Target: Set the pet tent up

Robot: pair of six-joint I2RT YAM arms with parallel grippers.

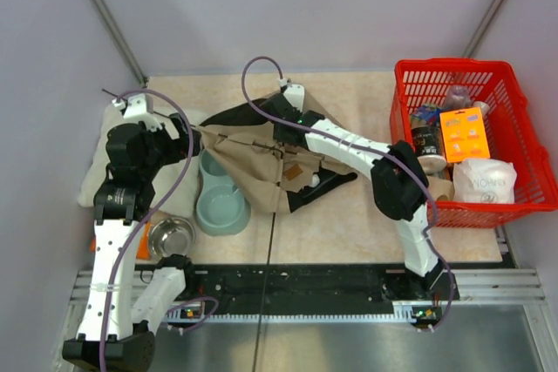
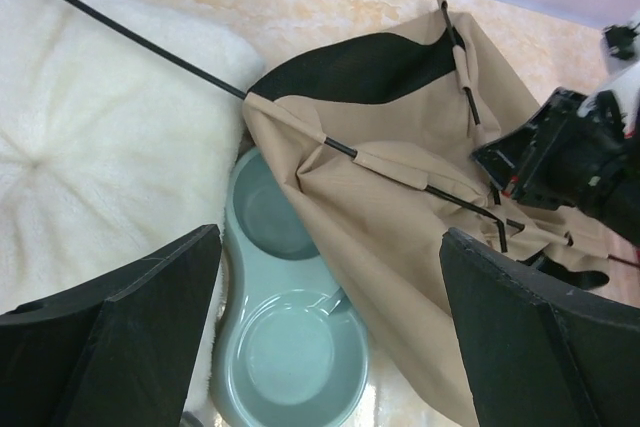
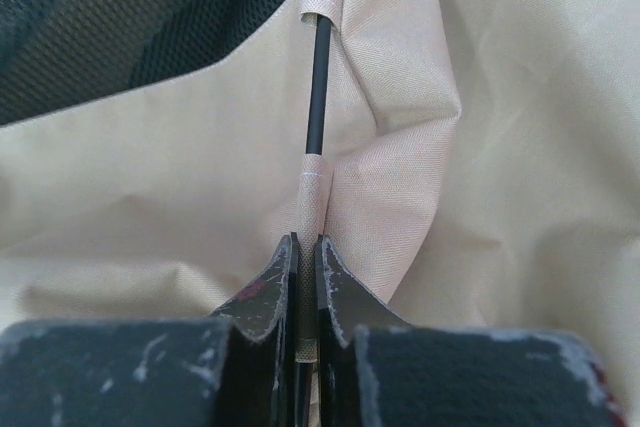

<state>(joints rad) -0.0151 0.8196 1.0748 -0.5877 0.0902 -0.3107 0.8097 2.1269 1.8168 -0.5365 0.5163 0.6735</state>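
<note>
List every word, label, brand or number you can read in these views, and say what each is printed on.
No text is legible in any view.
White pouch in the red basket: grey print, too blurred to read.
Orange packet: white marks, too small to read.
Dark can: label unreadable.
Brown patch on the pet tent: too small to read.

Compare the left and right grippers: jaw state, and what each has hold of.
Left gripper is wide open; right gripper is shut. Left gripper holds nothing and hangs above the double bowl; right gripper pinches the pet tent at a pole sleeve. Both have black fingers.
</note>
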